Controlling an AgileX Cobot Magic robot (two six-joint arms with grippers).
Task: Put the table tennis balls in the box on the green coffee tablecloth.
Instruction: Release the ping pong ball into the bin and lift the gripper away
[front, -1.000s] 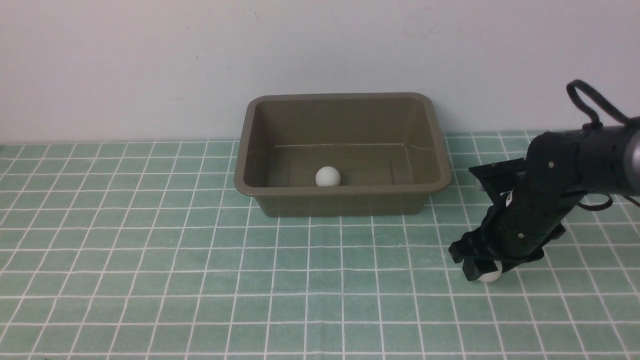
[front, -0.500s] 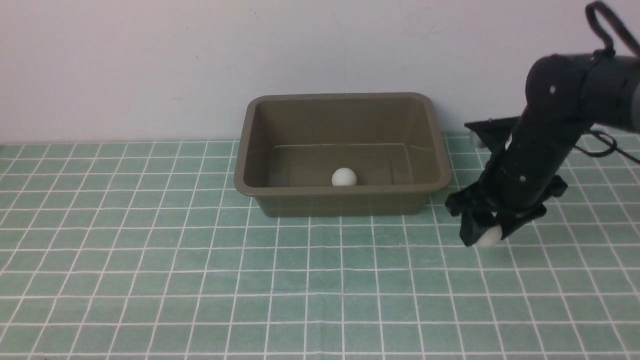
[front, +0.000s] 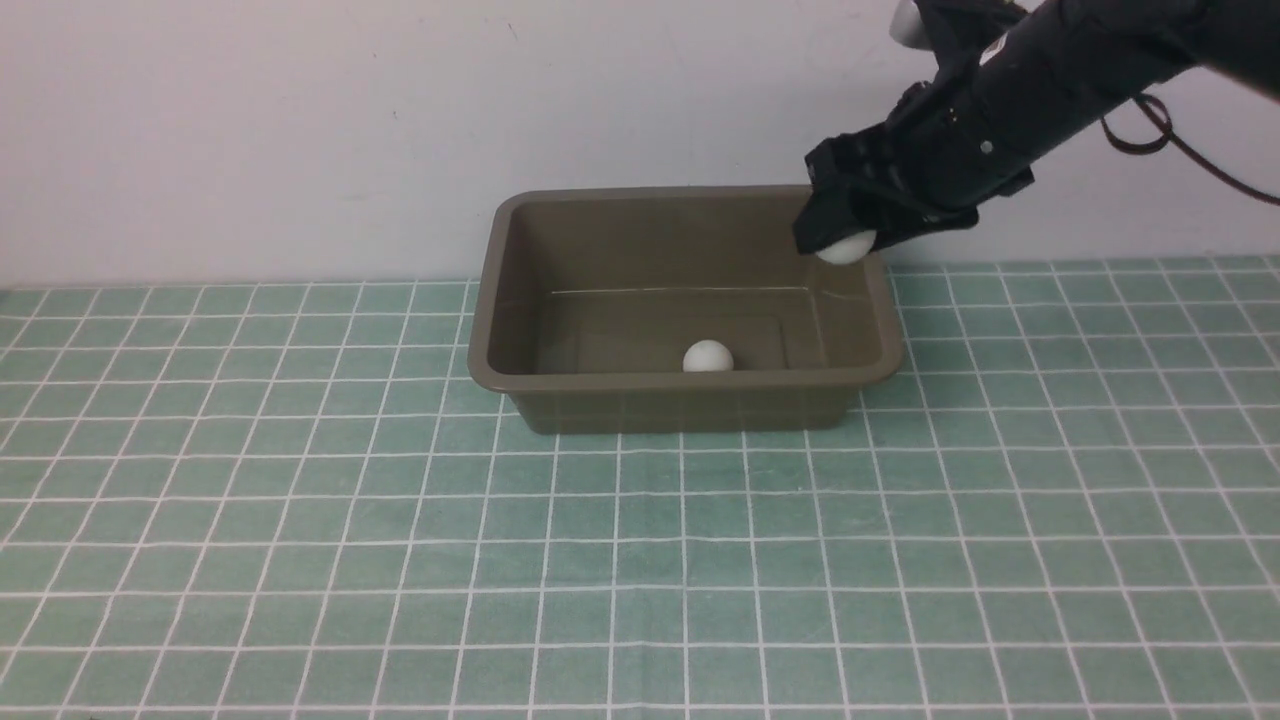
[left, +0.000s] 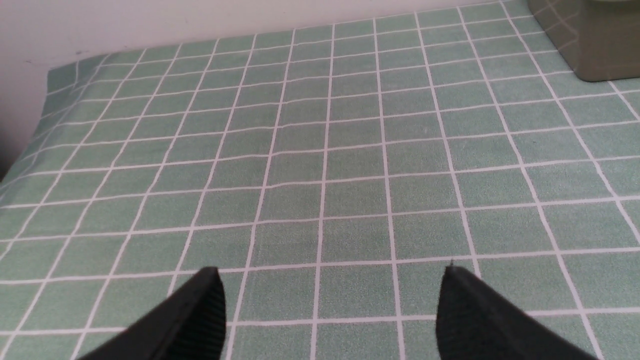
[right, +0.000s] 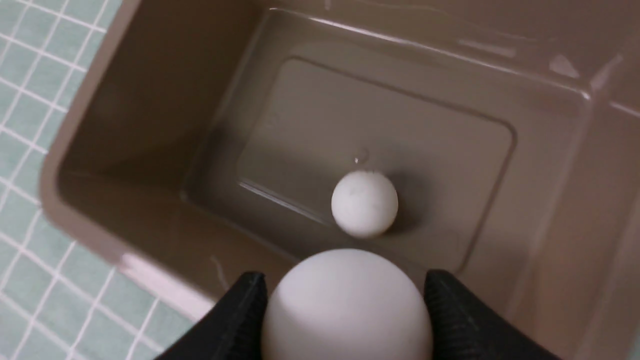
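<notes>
The olive box (front: 530, 225) stands at the back middle of the green coffee tablecloth (front: 300, 560). One white table tennis ball (front: 708, 356) lies on its floor near the front wall, also in the right wrist view (right: 364, 203). My right gripper (front: 838, 238) is shut on the second table tennis ball (front: 845, 249) and holds it over the box's back right corner; that ball fills the space between the fingers in the right wrist view (right: 345, 305). My left gripper (left: 330, 280) is open and empty above bare cloth, out of the front view.
A plain white wall runs right behind the box. The box's corner (left: 595, 45) shows at the edge of the left wrist view. The cloth's far edge (left: 50, 80) meets the wall there.
My right gripper has lifted the ball off the cloth at the front right and carried it up and left to above the box's right end. The ball inside the box has rolled a little to the right.
</notes>
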